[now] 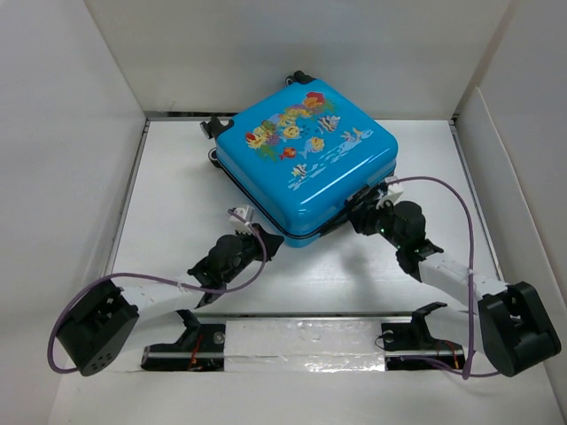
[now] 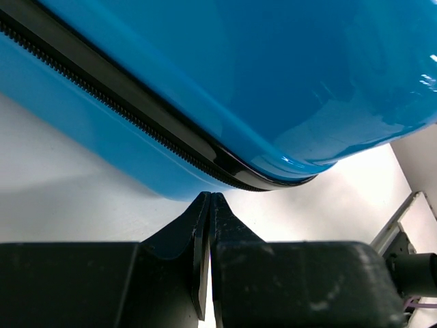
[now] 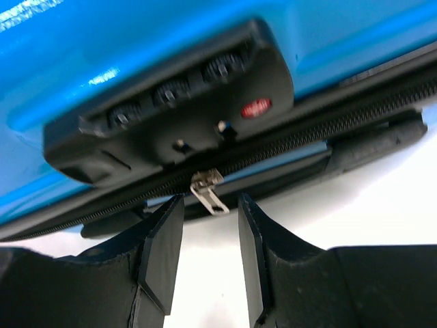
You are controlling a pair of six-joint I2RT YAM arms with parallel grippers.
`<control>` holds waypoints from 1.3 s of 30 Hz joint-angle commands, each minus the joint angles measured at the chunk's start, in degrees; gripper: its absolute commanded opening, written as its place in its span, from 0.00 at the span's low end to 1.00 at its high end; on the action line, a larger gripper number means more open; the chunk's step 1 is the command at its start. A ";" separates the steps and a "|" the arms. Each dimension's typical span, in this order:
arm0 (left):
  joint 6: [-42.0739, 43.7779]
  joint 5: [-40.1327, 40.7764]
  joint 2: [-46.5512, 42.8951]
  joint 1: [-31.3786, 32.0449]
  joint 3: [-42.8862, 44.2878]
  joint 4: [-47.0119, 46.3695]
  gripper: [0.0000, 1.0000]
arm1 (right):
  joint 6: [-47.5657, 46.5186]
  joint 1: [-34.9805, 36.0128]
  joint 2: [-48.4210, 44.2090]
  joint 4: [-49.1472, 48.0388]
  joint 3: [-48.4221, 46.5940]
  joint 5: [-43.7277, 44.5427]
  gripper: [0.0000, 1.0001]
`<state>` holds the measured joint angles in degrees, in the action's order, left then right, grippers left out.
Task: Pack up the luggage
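Note:
The bright-blue luggage [image 1: 306,159] lies flat and closed on the white table, fish print up, wheels at the far left. My left gripper [image 1: 260,241] is shut and empty, its tips against the suitcase's near corner just below the black zipper seam [image 2: 136,119]. My right gripper [image 1: 372,205] is open at the near-right side. In the right wrist view its fingers [image 3: 164,236] stand either side of a silver zipper pull [image 3: 208,191] that hangs under the black combination lock [image 3: 177,109]. The fingers do not touch the pull.
White walls enclose the table on the left, back and right. A taped metal rail [image 1: 301,341] with both arm bases runs along the near edge. A purple cable [image 1: 461,239] loops from the right arm.

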<state>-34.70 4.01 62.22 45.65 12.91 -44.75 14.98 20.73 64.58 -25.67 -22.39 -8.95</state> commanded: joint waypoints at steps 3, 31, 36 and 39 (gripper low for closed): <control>1.30 0.82 1.50 0.14 2.83 -4.64 0.00 | -1.71 0.54 1.34 -6.76 -2.74 -0.81 0.43; 1.39 5.13 12.22 5.06 7.22 -12.64 0.00 | 1.27 13.44 -6.56 -0.79 1.48 10.51 0.00; 0.86 4.95 15.30 5.06 9.24 -13.87 0.00 | 4.35 20.13 -8.41 0.27 1.83 13.08 0.00; 1.12 5.30 16.44 5.06 10.47 -14.84 0.00 | 6.28 24.16 -8.15 -0.34 1.74 13.08 0.00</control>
<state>-34.35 4.73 78.48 51.70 19.14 -51.62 17.98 39.79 57.74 -22.31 -20.38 6.96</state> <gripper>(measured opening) 0.003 0.063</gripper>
